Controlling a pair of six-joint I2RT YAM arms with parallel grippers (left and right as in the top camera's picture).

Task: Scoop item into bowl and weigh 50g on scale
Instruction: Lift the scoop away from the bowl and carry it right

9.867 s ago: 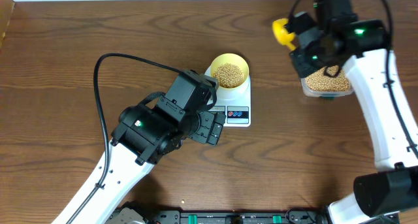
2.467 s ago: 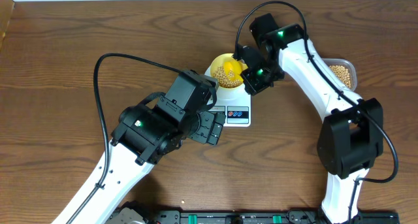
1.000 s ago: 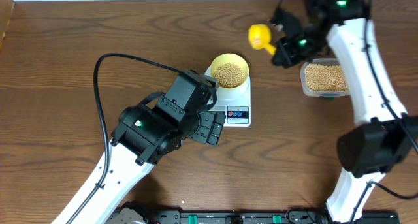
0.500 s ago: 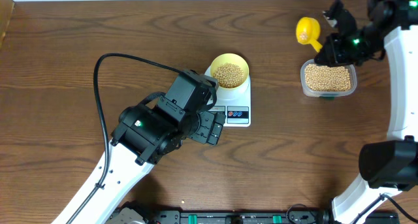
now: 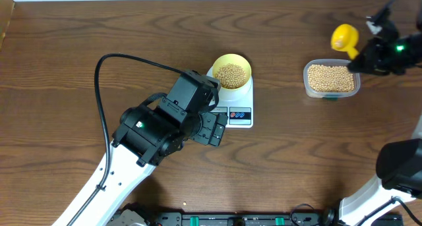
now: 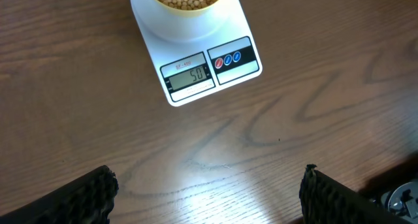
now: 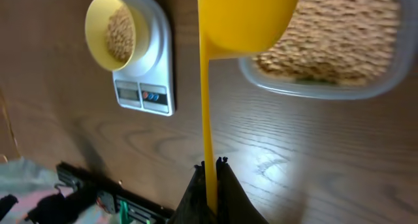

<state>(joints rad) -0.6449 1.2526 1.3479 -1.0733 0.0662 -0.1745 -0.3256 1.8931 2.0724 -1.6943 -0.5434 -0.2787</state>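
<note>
The pale-yellow bowl (image 5: 246, 66) stands on the white scale (image 5: 241, 114) and holds tan beans (image 5: 231, 74). In the left wrist view the scale (image 6: 196, 54) shows 50 on its display, with the bowl (image 6: 186, 7) at the top edge. My left gripper (image 6: 209, 198) hovers open just in front of the scale with nothing between its fingers. My right gripper (image 5: 368, 57) is shut on the handle of a bright yellow scoop (image 5: 345, 37), held above the far right corner of a clear tub of beans (image 5: 331, 79). The right wrist view shows the scoop (image 7: 245, 18) from below, so its inside is hidden.
The left arm's bulky black wrist (image 5: 188, 104) and cable (image 5: 105, 74) sit left of the scale. A black rail with green clips (image 5: 231, 219) runs along the table's front edge. The right arm's white link (image 5: 415, 140) stands at the far right.
The right arm has swung right with the scoop, from left of the tub to above its far right corner. The left arm, bowl and scale have not moved.
</note>
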